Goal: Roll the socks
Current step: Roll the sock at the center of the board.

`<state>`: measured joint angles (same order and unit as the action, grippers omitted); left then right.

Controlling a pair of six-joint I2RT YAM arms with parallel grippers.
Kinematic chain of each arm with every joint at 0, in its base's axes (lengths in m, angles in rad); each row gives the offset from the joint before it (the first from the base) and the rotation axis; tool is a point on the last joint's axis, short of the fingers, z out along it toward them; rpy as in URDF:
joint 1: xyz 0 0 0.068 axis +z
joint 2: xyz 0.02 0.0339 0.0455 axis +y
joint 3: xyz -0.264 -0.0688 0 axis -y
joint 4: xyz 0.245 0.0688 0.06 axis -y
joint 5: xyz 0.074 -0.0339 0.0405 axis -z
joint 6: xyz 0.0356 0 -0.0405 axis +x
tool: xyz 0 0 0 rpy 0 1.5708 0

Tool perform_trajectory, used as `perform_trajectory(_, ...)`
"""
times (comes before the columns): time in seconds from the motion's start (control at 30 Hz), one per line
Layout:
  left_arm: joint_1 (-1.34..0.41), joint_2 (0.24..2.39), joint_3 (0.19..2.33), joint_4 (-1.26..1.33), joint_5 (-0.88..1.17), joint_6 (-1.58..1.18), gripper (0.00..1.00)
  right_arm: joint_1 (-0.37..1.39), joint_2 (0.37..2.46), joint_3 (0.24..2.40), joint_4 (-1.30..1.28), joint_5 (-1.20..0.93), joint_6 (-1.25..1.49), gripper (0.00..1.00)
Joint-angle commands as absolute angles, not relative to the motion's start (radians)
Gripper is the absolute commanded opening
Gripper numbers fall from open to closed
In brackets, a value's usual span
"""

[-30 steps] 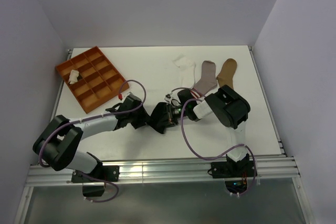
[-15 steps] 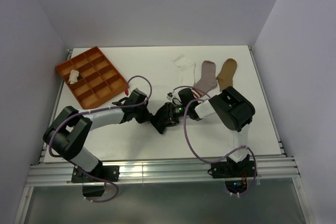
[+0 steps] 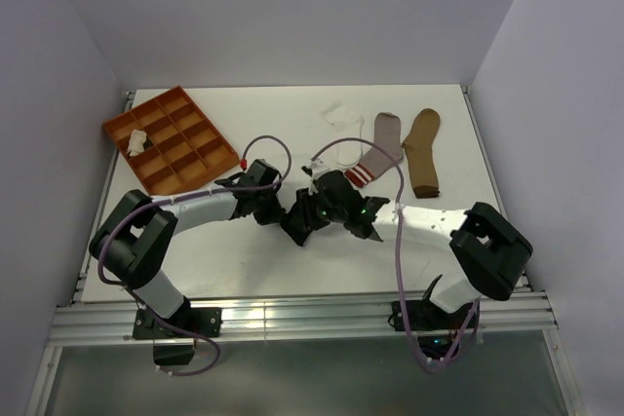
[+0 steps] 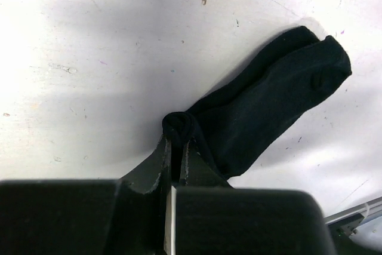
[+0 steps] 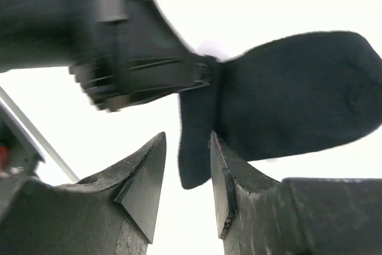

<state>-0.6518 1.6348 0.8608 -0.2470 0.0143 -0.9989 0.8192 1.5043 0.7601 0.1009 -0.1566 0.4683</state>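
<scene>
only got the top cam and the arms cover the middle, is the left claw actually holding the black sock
observer: Yes, the left wrist view shows the left claw shut on a small bunched end of the black sock.
operator: rest of it rolled too
observer: No, the rest lies flat on the table.
operator: and the other arm
observer: The right claw is open, a loose flap of the sock showing in the gap between its fingers, not pinched.

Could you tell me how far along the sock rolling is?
Done: a pale bundle, likely a rolled sock, in the orange tray. In hand: left gripper pinches the black sock, barely rolled; right gripper open. Left: white sock, grey sock, tan sock lie unrolled.
</scene>
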Motion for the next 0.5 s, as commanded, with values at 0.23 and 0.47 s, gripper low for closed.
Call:
perform_trajectory(0.23, -0.657, 1.684, 0.859, -0.357, -0.014, -0.939, 0.00, 1.055, 1.566, 0.870, 0.023, 0.278, 0.264, 0.46)
perform_trajectory(0.47, -0.658, 1.677, 0.857, -0.356, -0.011, -0.940, 0.00, 1.115, 1.683, 0.916, -0.018, 0.351, 0.244, 0.47)
